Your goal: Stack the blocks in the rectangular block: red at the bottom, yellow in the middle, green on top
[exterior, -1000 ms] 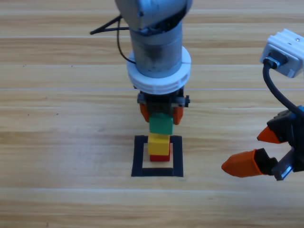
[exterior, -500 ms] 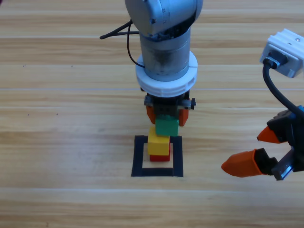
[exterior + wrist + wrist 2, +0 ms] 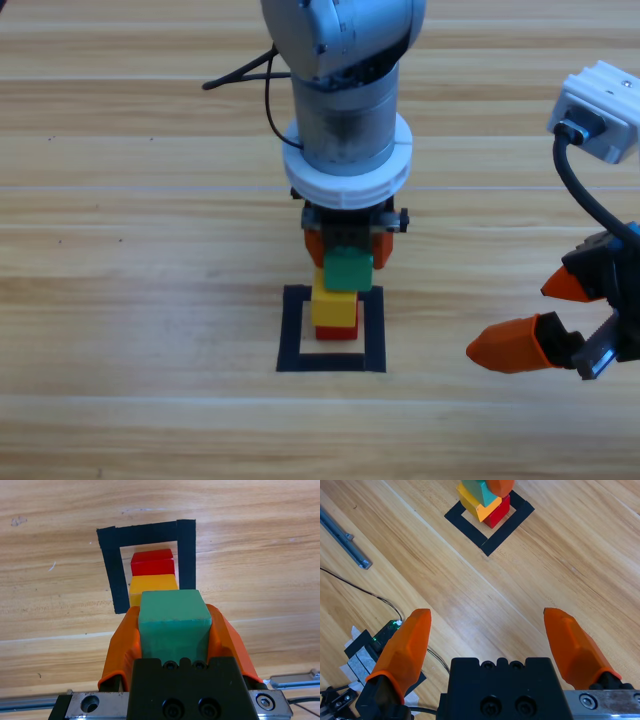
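My left hand (image 3: 347, 243) grips green (image 3: 348, 269) above yellow (image 3: 335, 306), which sits on red (image 3: 337, 331) inside the rectangular block (image 3: 290, 330). My right hand (image 3: 555, 315) waits wide open, far right.

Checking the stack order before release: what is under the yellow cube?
The red cube sits under the yellow cube, inside the tape outline. Only its front and edges show; its top is covered.

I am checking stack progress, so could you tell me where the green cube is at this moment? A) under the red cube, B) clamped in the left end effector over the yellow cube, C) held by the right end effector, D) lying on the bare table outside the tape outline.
B: the green cube sits between the jaws of the left end effector, over the yellow cube, which sits on the red cube.
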